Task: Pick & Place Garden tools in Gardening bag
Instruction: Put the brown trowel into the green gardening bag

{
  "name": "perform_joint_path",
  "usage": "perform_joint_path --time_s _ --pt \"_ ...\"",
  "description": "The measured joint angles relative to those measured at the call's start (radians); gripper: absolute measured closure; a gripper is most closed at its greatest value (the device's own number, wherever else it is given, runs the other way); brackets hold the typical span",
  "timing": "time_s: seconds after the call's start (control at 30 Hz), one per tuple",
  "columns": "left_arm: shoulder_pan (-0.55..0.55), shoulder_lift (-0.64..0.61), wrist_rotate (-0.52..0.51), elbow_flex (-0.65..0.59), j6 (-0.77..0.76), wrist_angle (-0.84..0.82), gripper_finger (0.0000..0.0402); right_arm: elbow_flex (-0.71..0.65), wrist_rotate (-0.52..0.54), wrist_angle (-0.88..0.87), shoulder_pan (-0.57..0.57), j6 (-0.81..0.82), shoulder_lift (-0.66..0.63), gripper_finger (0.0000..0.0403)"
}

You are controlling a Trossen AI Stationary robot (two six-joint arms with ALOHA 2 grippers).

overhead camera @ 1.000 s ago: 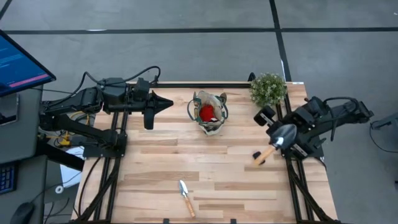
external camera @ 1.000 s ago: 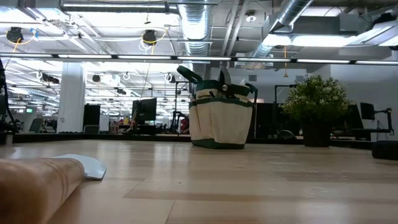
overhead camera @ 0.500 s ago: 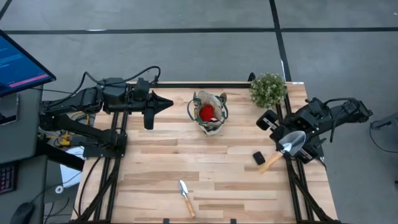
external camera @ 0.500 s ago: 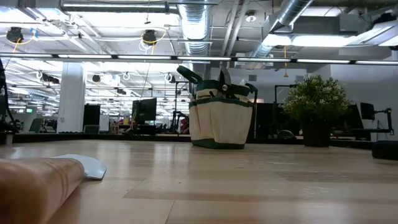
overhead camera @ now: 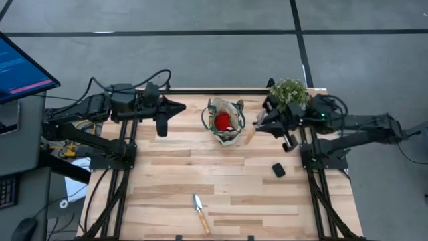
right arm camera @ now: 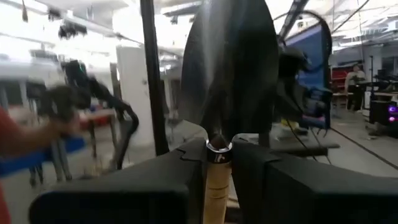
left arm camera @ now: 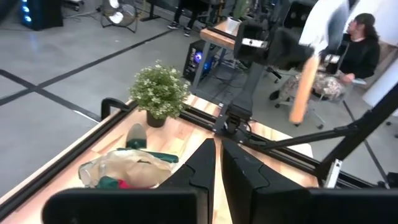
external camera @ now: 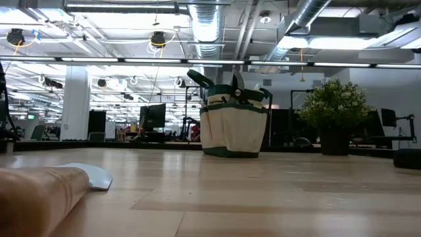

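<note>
High view: right gripper (overhead camera: pixel 262 121) sits just right of the gardening bag (overhead camera: pixel 225 121), carrying a trowel (overhead camera: pixel 253 132) whose pale handle hangs toward the bag. The bag already holds the red glove (overhead camera: pixel 221 121). Best approach, I'd say: centre the handle over the bag mouth, clear of the loop handles, lower it, then release. A second trowel (overhead camera: pixel 200 211) lies at the near edge and a small black block (overhead camera: pixel 278 170) near right. Left gripper (overhead camera: pixel 178 108) is parked left of the bag, fingers pinched together, empty.

Low view: bag (external camera: pixel 233 125) upright at the far side, potted plant (external camera: pixel 335 112) to its right. No gripper visible.

Left wrist view: fingers (left arm camera: pixel 202 167) nearly touching, nothing between; bag (left arm camera: pixel 127 168) ahead.

Right wrist view: jaws clamp the trowel neck (right arm camera: pixel 216 149), blade up.
</note>
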Motion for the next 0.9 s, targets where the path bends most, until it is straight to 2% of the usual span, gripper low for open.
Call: perform_joint_path --time_s 0.17,0.37,0.57,0.9 --pt "0.0 0.0 -0.024 0.0 -0.003 0.005 0.0376 -0.069 -0.191 0.002 -0.146 -0.033 0.005 0.0363" --pt "0.0 0.006 -0.035 0.0 -0.026 0.008 0.0376 -0.171 -0.373 0.005 -0.344 0.019 -0.029 0.0363" --pt "0.0 0.024 -0.052 -0.001 -0.027 0.019 0.0376 -0.314 -0.432 0.022 -0.452 0.023 -0.028 0.0363" --pt "0.0 0.071 -0.081 -0.001 -0.027 0.032 0.0376 -0.529 -0.433 0.133 -0.565 -0.011 -0.011 0.0363"
